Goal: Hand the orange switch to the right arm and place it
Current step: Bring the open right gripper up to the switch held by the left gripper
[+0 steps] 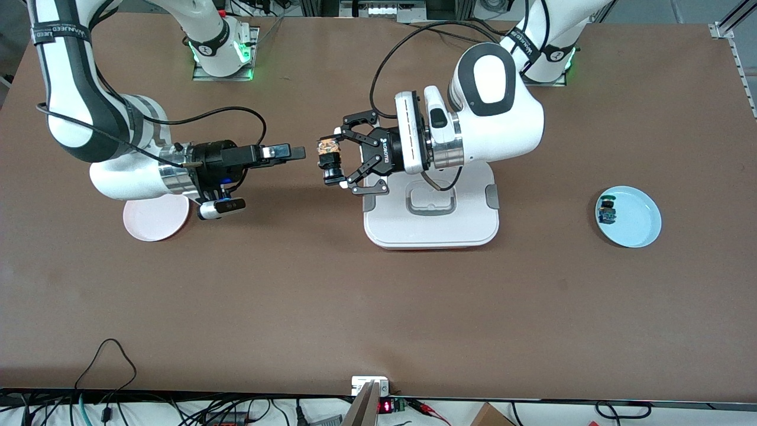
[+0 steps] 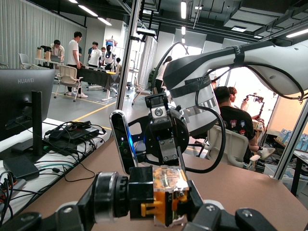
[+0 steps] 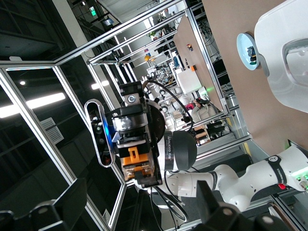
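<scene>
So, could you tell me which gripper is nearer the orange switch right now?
Left. The left gripper is shut on the orange switch above the table; the right gripper is open, level with it, a short gap away.

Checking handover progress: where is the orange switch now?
The orange switch is held in the left gripper, in the air over the table, facing the open right gripper.

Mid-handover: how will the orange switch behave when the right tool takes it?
The orange switch looks rigid and light, a small plastic body clamped in the left tool. Its round barrel may twist or slip between the right tool's narrow open fingers, so grip the flat sides.
</scene>
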You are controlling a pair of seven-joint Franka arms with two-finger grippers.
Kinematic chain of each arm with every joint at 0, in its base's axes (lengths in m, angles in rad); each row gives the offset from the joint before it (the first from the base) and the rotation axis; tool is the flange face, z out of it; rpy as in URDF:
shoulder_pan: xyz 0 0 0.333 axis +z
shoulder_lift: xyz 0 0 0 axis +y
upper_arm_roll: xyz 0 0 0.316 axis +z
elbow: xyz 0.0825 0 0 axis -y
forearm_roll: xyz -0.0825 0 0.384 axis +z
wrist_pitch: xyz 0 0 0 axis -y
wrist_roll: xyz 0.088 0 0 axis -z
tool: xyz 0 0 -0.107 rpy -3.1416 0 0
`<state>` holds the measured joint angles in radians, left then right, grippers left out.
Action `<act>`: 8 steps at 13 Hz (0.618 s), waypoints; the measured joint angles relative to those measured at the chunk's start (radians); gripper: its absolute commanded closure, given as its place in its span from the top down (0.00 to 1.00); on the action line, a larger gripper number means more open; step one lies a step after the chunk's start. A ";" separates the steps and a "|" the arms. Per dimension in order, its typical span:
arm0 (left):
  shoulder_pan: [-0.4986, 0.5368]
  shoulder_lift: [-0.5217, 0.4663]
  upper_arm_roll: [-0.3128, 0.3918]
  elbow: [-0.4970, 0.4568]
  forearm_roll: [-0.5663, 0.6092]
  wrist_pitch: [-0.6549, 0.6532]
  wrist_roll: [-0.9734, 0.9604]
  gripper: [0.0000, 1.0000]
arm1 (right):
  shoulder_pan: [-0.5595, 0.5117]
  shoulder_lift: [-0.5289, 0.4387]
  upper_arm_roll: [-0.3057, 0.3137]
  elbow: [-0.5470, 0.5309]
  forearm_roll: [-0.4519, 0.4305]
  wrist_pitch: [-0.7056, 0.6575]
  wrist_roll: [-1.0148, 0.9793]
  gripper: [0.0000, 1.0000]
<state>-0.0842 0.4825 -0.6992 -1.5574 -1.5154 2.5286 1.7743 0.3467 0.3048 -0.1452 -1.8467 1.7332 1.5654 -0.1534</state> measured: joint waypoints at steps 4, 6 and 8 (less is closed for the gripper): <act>0.000 0.000 0.000 0.000 0.000 0.000 0.000 0.00 | 0.027 0.013 0.001 0.011 0.007 0.039 0.000 1.00; 0.000 0.000 0.000 0.000 0.000 0.000 0.000 0.00 | 0.029 0.038 0.001 0.047 0.008 0.040 0.000 1.00; 0.000 0.000 0.000 0.000 0.000 0.000 0.000 0.00 | 0.029 0.055 0.006 0.074 0.013 0.044 0.000 1.00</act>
<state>-0.0842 0.4826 -0.6992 -1.5572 -1.5154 2.5287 1.7743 0.3760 0.3602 -0.1393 -1.7729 1.7464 1.6098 -0.1534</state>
